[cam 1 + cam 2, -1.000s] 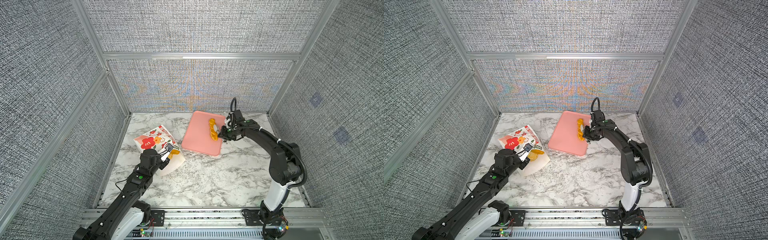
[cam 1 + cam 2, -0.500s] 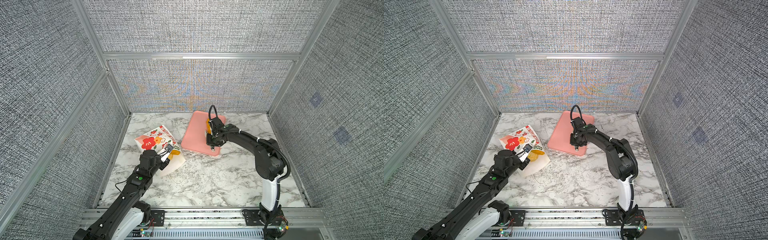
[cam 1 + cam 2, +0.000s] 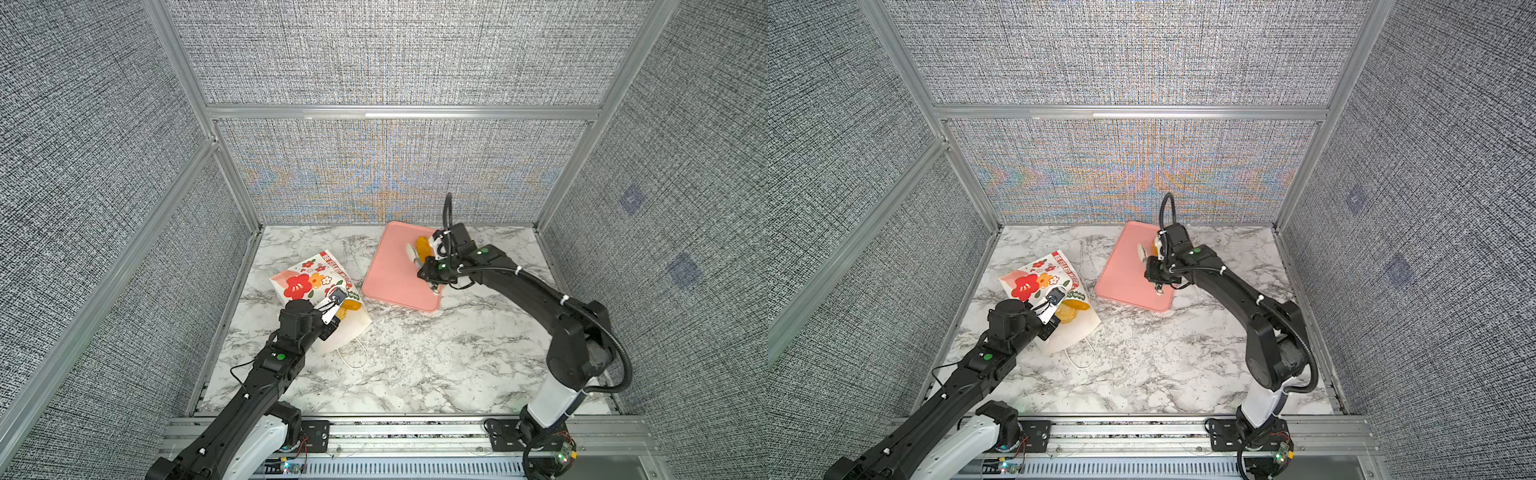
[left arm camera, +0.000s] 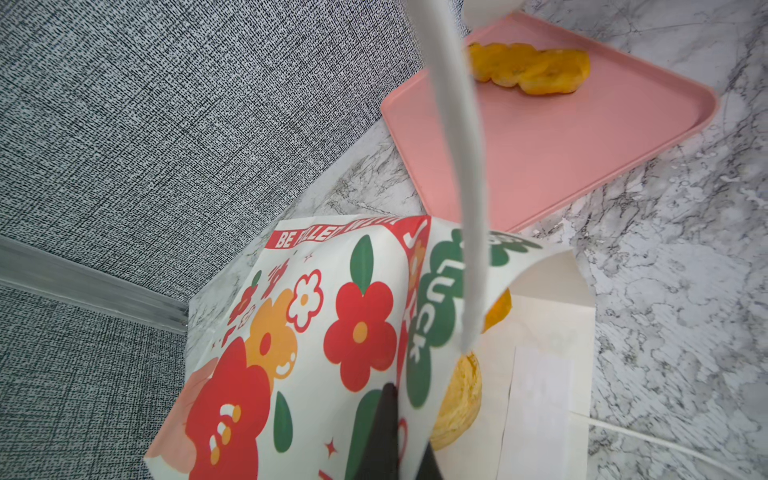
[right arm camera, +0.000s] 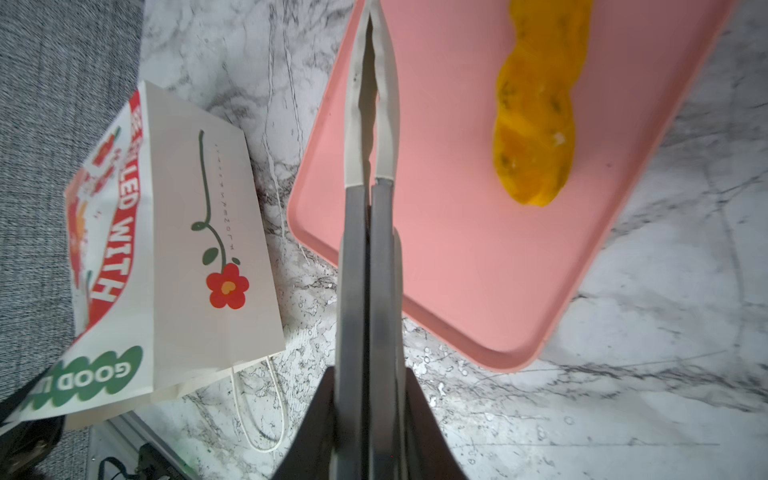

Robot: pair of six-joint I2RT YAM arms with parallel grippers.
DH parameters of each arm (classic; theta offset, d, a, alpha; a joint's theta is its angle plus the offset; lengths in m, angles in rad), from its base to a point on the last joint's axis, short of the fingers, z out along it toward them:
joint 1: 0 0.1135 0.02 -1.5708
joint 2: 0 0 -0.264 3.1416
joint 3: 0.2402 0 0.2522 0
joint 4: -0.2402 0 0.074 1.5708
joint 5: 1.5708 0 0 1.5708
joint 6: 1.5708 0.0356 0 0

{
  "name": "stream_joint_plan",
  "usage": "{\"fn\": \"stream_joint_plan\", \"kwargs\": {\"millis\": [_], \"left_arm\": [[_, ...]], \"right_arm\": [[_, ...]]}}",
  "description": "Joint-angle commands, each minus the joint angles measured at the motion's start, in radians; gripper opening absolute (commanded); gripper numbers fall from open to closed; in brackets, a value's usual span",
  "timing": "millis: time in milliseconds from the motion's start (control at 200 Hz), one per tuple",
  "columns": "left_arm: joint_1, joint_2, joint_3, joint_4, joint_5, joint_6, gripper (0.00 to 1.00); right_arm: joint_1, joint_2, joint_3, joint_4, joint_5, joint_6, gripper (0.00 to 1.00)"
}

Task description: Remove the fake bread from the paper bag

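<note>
The paper bag lies tipped on the marble at the left, its mouth toward the front. My left gripper is shut on the printed rim of the mouth and holds it up. Round yellow fake bread shows inside. A twisted stick of fake bread lies on the pink tray. Just beside the stick and over the tray, my right gripper is shut on a pair of tongs.
One white cord handle of the bag trails on the marble toward the front. Grey fabric walls with aluminium posts close in the left, back and right. An aluminium rail runs along the front edge.
My right arm swung left across the tray and has come back toward the right, jaws shut throughout. The twisted stick shows again on the tray. The left arm and bag have not moved.
</note>
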Motion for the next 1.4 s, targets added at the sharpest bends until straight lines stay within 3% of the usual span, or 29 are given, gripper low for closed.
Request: {"fn": "stream_joint_plan", "kwargs": {"millis": [0, 300, 485, 650, 1396], "left_arm": [[-0.001, 0.001, 0.003, 0.010, 0.035, -0.008, 0.00], [-0.001, -0.002, -0.002, 0.009, 0.053, -0.006, 0.00], [-0.001, -0.001, -0.004, 0.004, 0.061, 0.002, 0.00], [-0.001, -0.009, -0.013, -0.005, 0.088, 0.024, 0.00], [-0.007, -0.031, -0.034, -0.022, 0.097, 0.075, 0.00]], "right_arm": [[-0.076, -0.024, -0.018, 0.004, -0.112, -0.083, 0.06], [-0.310, 0.053, -0.056, 0.020, -0.391, -0.215, 0.18], [-0.347, 0.116, -0.056, 0.006, -0.461, -0.264, 0.24], [-0.358, 0.144, -0.072, -0.001, -0.466, -0.288, 0.32], [-0.401, 0.241, -0.039, -0.027, -0.508, -0.352, 0.43]]}}
